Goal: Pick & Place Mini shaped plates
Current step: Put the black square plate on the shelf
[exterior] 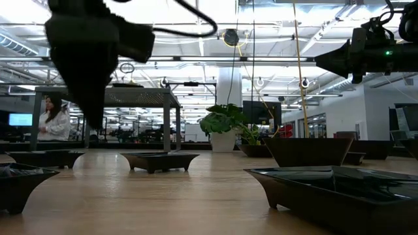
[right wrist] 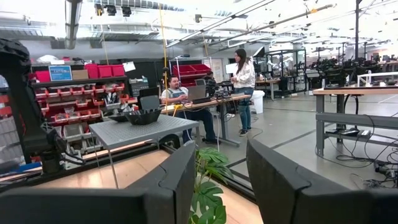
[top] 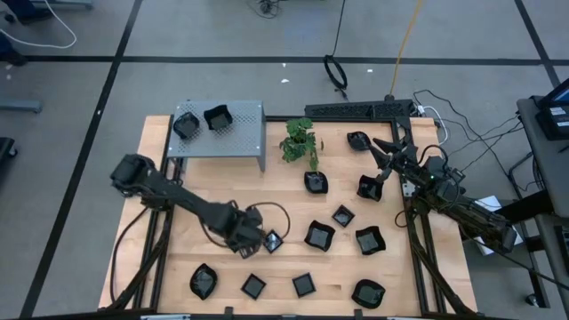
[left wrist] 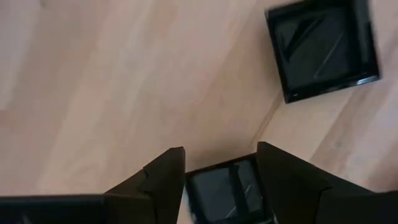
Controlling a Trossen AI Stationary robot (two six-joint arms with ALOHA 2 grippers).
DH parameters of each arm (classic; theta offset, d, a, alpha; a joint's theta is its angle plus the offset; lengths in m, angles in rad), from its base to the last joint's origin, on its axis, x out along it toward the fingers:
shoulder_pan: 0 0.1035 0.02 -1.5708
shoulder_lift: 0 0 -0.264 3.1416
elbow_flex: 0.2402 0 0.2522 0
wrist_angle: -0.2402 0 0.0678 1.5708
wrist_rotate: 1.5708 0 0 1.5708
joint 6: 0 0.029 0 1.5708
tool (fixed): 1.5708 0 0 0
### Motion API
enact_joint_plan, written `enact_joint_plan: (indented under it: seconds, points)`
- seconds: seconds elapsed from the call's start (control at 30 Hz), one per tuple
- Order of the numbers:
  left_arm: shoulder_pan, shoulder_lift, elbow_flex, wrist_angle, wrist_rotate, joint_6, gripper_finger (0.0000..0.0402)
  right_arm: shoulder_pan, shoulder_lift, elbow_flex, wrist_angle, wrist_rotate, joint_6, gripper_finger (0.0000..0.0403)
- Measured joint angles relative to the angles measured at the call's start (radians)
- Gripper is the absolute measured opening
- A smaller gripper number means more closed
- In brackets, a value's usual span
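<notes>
Grey perforated shelf (top: 233, 133) beside potted plant (top: 300, 142); wooden table (top: 222, 187).

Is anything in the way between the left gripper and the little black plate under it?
Nothing visible. The left gripper hangs open right over the small square plate, which shows between its fingers with only bare table around it.

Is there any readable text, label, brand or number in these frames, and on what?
None can be read.
Blue sign on the red bin shelves, right wrist view: too blurred to read.
Lit screen in the room, low view: too small to read.
Mini shaped plates, grey shelf: no markings visible.
</notes>
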Motion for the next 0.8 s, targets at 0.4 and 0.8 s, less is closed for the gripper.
enact_joint_plan:
  seconds: [0.4,0.8]
  points:
    - [-0.099,0.091,0.0,0.01,0.004,-0.124,0.0205,0.0,0.0,0.0,0.0,0.0,0.0,0.013]
    - [-0.199,0.091,0.0,0.006,0.024,-0.213,0.0205,0.0,0.0,0.0,0.0,0.0,0.0,0.013]
